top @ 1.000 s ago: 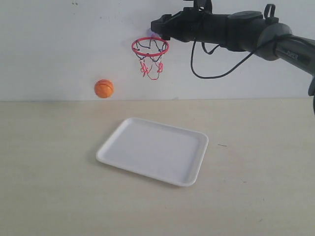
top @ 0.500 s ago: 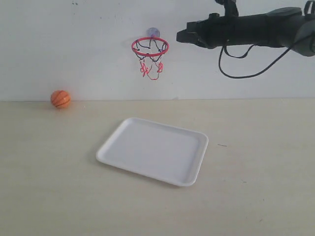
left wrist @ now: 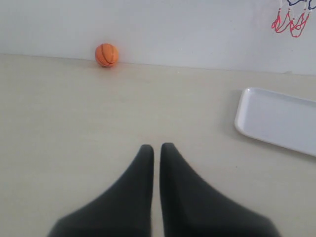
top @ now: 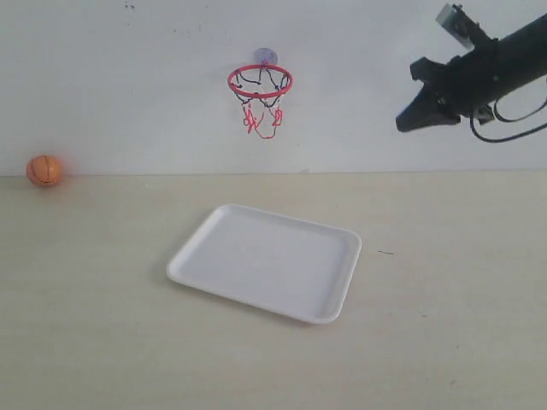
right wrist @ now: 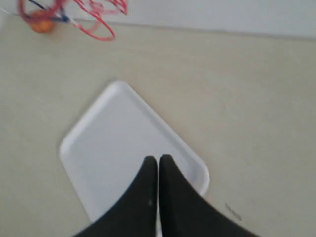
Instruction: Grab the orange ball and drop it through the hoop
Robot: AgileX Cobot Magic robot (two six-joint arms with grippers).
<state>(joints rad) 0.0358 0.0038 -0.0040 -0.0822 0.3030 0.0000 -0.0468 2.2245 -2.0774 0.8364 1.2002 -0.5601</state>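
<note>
The orange ball (top: 44,170) rests on the table against the back wall at the far left; the left wrist view shows the orange ball (left wrist: 106,55) far beyond my left gripper (left wrist: 156,147), which is shut and empty. The hoop (top: 261,82) with its red rim and dangling net is stuck to the wall by a suction cup. My right gripper (top: 408,122) hangs in the air well to the right of the hoop, shut on nothing. In the right wrist view the right gripper (right wrist: 158,159) points toward the tray, with the blurred hoop net (right wrist: 96,17) beyond.
A white tray (top: 341,304) lies flat on the table below and in front of the hoop; the white tray (left wrist: 247,106) also shows in the left wrist view and the white tray (right wrist: 98,143) in the right. The white wall backs the table.
The ball has rolled left along the wall base. My right arm has drawn back from the hoop to the right and its gripper now tilts downward.
</note>
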